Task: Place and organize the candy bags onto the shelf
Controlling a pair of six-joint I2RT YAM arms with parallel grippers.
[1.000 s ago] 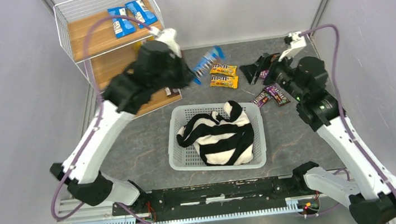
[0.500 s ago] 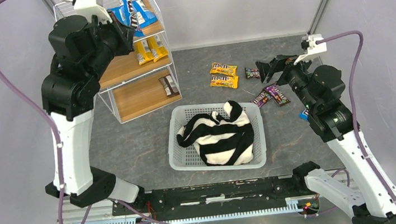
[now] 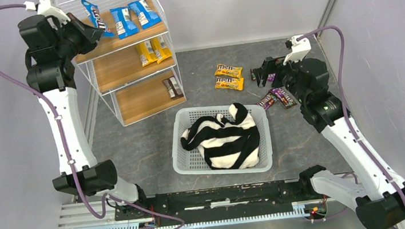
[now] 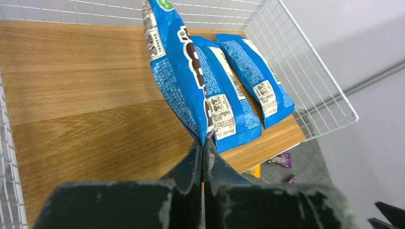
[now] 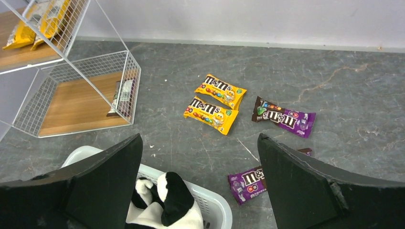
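Note:
The shelf [image 3: 126,71] stands at the back left. My left gripper [image 3: 83,35] is shut on the bottom edge of a blue candy bag [image 3: 92,16] and holds it upright over the top board [image 4: 86,95], left of two blue bags [image 3: 123,21] lying there. In the left wrist view the held bag [image 4: 176,71] rises from my closed gripper [image 4: 203,148]. Yellow bags [image 3: 152,51] lie on the middle board and a dark bag [image 3: 172,87] on the bottom board. My right gripper [image 5: 199,138] is open and empty above the floor, over two yellow bags [image 5: 220,89] and purple bags [image 5: 284,117].
A white plastic basket [image 3: 187,151] with a black-and-white striped cloth [image 3: 226,138] sits in the middle of the floor. More purple bags [image 3: 276,98] lie to its right, near the right arm. White wire mesh [image 4: 296,71] rims the shelf's top tier.
My left arm has carried the blue bag from beside the shelf up and left over the top board. My right gripper has moved slightly down.

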